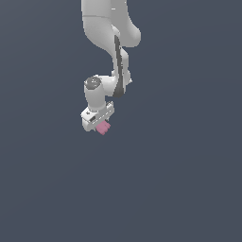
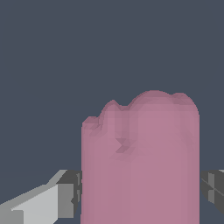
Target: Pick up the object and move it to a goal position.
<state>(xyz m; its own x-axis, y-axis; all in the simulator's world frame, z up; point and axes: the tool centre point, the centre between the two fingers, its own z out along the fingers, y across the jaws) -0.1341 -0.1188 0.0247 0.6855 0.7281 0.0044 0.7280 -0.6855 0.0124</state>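
Hanging down from twelve o'clock in the exterior view, a white, rounded Franka robot arm (image 1: 109,28) with a dark seam along its forearm reaches toward the middle of a plain slate-blue background (image 1: 189,179). Its white boxy gripper (image 1: 100,125) sits just left of centre, pointing downward. A small pink blocky object with a lobed edge (image 1: 103,127) pokes out from under the gripper at about five o'clock of the hand, far smaller than the hand itself.

From the wrist view, the same pink object (image 2: 140,166) fills the lower middle, its far edge wavy with three soft bumps. One grey-and-white finger (image 2: 65,194) presses against one side of it, and a dark grey finger pad (image 2: 212,186) touches the opposite side at about three o'clock. The fingers are closed onto the pink object, clamping it between them. Only the flat slate-blue background shows behind the object, so whether it rests on a surface or is held clear cannot be told.
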